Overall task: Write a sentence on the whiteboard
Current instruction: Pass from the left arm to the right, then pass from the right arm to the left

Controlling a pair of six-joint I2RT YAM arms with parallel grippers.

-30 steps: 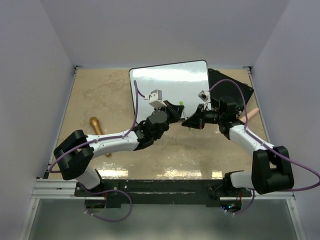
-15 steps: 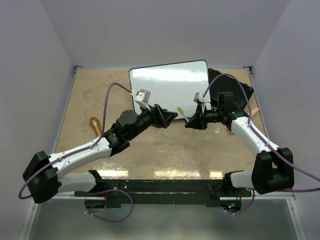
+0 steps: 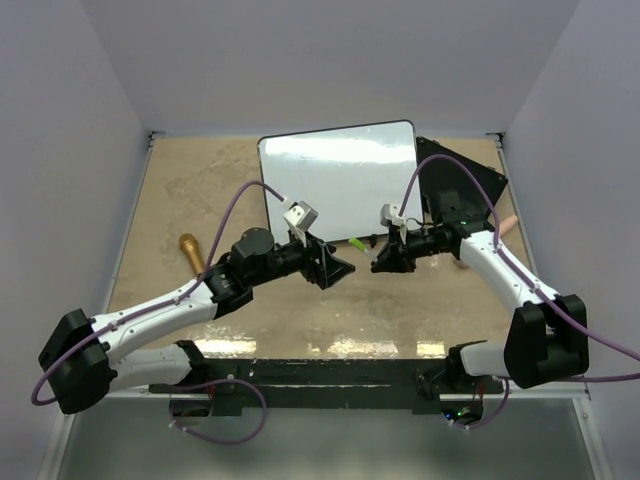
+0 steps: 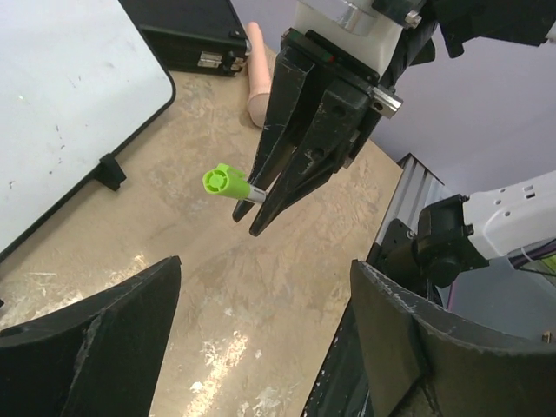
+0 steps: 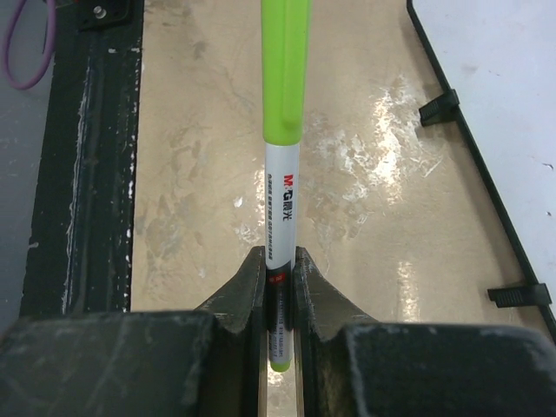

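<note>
In the top view, the left gripper [image 3: 340, 270] sits at centre frame with its jaws spread wide and nothing between them. Just right of it is a marker [image 5: 282, 174] whose green cap [image 4: 221, 180] is on. In the left wrist view the cap end faces almost straight into that open gripper. The marker's long axis runs from the cap, rightward and slightly down in the frame, into the right gripper [image 3: 378, 264], which is clamped on the grey barrel near its tail.

The whiteboard [image 3: 340, 170] lies flat in the upper centre, its near edge just above both grippers. No writing shows from above. A black case [image 3: 470, 180] lies at its right edge.

The pen probably cannot write until the cap comes off. The left gripper, near and nearly in line with it, looks best placed to pull it.
</note>
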